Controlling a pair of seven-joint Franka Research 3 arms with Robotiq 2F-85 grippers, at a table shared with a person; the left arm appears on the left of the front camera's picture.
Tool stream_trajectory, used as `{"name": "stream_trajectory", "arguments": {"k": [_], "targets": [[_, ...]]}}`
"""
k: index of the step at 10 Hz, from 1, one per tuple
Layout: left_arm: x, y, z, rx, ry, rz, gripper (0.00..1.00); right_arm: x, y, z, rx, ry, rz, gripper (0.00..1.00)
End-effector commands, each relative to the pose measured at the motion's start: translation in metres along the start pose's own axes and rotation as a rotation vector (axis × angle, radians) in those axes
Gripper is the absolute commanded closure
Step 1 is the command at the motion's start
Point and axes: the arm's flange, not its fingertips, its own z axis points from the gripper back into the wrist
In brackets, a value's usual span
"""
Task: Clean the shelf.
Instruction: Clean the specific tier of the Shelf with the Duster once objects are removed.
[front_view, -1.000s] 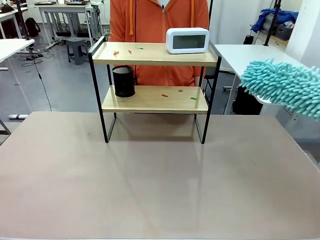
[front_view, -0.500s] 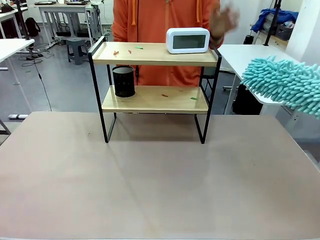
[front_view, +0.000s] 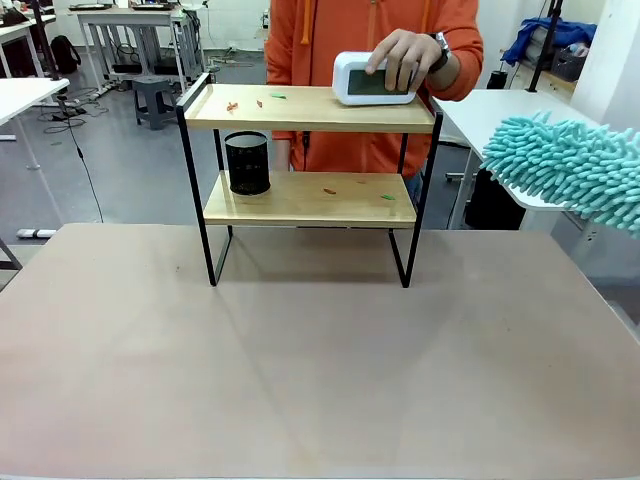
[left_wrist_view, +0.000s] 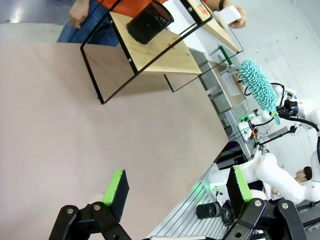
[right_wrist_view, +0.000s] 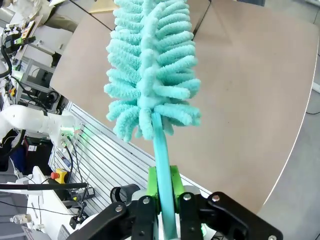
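Gripping duster (right_wrist_view: 150, 75) handle, right gripper (right_wrist_view: 164, 181) well right of shelf (front_view: 300, 110); left gripper (left_wrist_view: 177, 185) released.

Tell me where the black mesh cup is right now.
In the front view the black mesh cup stands at the left end of the lower board of the black-framed two-tier wooden shelf, left of small scraps there.

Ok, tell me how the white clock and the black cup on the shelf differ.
The clock is white and boxy; the cup is black, round and mesh-like. The clock stands at the right of the top board; the cup stands at the left of the lower board. A person's hand lies over the clock; nothing touches the cup. Both stand upright on the shelf, with small scraps lying near them.
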Motion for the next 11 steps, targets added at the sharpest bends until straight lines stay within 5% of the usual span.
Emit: {"name": "stream_trajectory", "arguments": {"k": [1,5,6,9,11], "targets": [[0.002,0.0,-0.002,-0.017,-0.019,-0.02,0.0,0.002,0.001,0.001,-0.015,-0.007,-0.018,1.0],[0.002,0.0,-0.002,-0.017,-0.019,-0.02,0.0,0.002,0.001,0.001,-0.015,-0.007,-0.018,1.0],[0.002,0.0,-0.002,-0.017,-0.019,-0.02,0.0,0.0,0.0,0.0,0.0,0.0,-0.001,0.88],[0.002,0.0,-0.002,-0.017,-0.019,-0.02,0.0,0.092,0.086,0.018,-0.106,-0.106,0.139,0.88],[0.002,0.0,-0.002,-0.017,-0.019,-0.02,0.0,0.137,0.134,-0.025,-0.171,-0.167,0.17,0.88]]}}
